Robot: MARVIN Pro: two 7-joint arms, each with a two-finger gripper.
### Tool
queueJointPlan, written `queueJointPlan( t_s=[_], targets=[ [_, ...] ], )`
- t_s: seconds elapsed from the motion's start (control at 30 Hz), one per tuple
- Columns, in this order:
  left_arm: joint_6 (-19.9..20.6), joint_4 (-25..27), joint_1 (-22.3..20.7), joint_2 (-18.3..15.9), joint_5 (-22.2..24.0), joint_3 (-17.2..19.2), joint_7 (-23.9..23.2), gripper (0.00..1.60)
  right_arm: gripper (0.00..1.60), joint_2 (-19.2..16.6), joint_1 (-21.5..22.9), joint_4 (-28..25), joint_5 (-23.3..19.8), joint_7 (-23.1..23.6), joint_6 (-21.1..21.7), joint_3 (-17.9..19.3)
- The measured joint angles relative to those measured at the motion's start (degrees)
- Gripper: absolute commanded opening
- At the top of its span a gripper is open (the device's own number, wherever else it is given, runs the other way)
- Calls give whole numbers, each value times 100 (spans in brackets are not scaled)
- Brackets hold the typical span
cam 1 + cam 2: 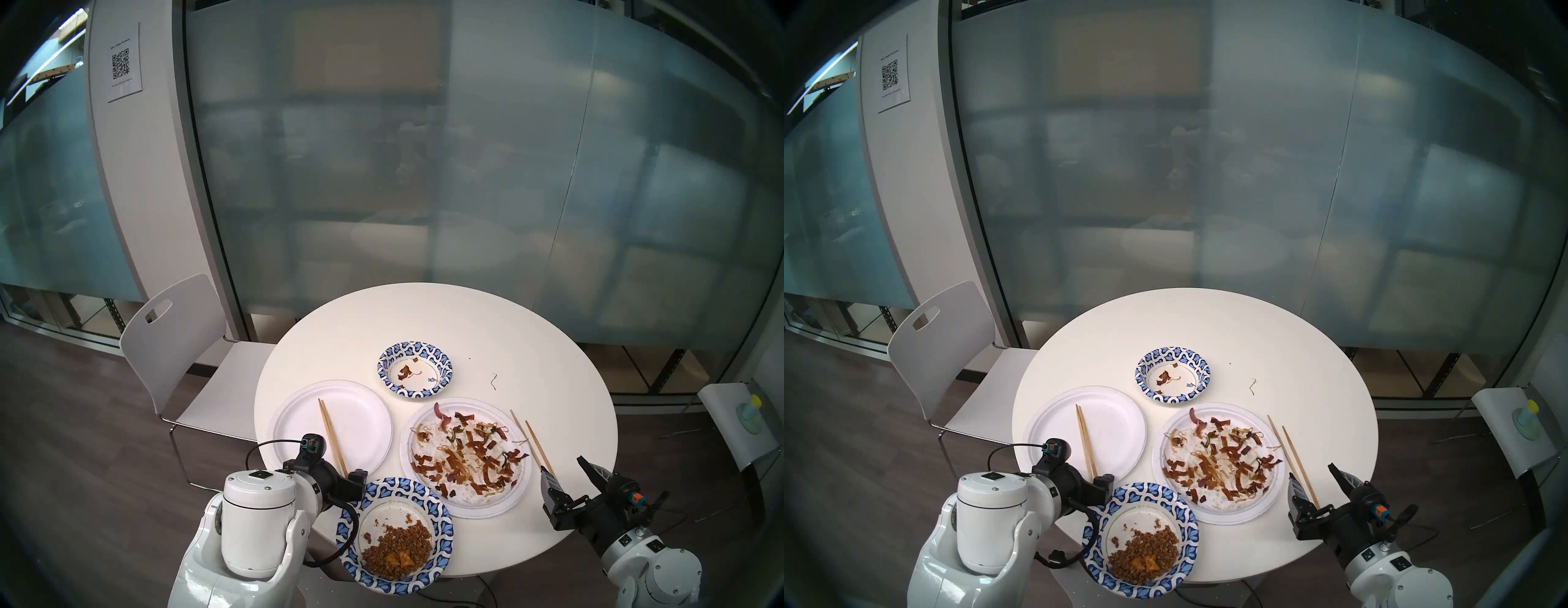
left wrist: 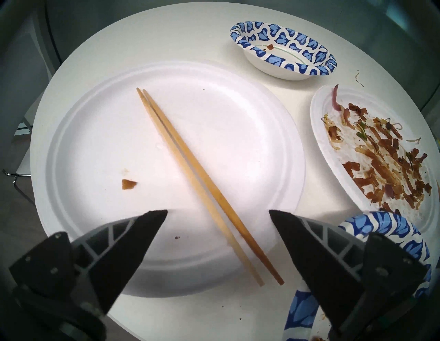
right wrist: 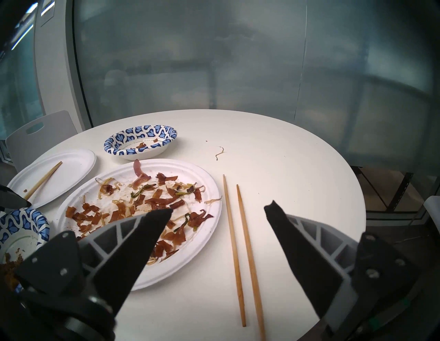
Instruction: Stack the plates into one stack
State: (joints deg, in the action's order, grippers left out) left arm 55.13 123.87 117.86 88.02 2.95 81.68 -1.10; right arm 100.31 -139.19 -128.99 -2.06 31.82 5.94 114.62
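Four plates lie apart on the round white table [image 1: 509, 339]. A large white plate [image 1: 297, 424] at the left carries a pair of chopsticks [image 1: 333, 437]. At the right, another large white plate [image 1: 488, 507] is strewn with food scraps. One blue-patterned plate [image 1: 424, 350] stands farther back. The second blue-patterned plate [image 1: 441, 530], with brown mince in it, overhangs the table's front edge. My left gripper [image 2: 217, 212] hangs open over the left plate's near rim [image 2: 166, 283], above the chopsticks' ends. My right gripper [image 1: 562, 465] is open and empty near the front right edge.
A second pair of chopsticks [image 3: 238, 238] lies on the table between the scrap-covered plate and my right gripper. A loose food strand [image 1: 493, 380] lies farther back. A white chair [image 1: 178, 339] stands at the left, a glass wall is behind, and a small stand [image 1: 729, 424] is at the right.
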Motion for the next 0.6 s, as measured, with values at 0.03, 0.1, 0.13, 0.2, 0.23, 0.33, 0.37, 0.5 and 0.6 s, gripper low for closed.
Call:
queueJointPlan(
  t_s=[0.03,0.1,0.13,0.2,0.23,0.33,0.37,0.5,0.6],
  targets=[
    [0,-23,-19,-10,31,-19,52,160,152,9,-2,0,-2,2,-10,0],
    [0,-53,-54,-31,96,-54,146,160,151,27,-8,0,-5,8,-29,0],
    [0,-64,-71,-40,129,-71,190,160,151,35,-13,0,-7,10,-38,0],
    [0,-83,-103,-59,195,-102,274,160,152,53,-23,3,-12,15,-57,1],
    [0,-88,-112,-64,213,-110,298,160,151,58,-27,4,-14,16,-63,1],
    [0,-101,-152,-92,336,-150,435,160,152,86,-54,11,-24,24,-94,6],
    [0,-101,-158,-97,360,-157,461,160,153,92,-60,12,-27,26,-100,7],
    [0,-102,-198,-132,528,-203,639,160,154,124,-93,21,-45,42,-132,20],
    [0,-113,-227,-150,627,-232,758,160,154,139,-100,27,-56,52,-140,27]
  ],
)
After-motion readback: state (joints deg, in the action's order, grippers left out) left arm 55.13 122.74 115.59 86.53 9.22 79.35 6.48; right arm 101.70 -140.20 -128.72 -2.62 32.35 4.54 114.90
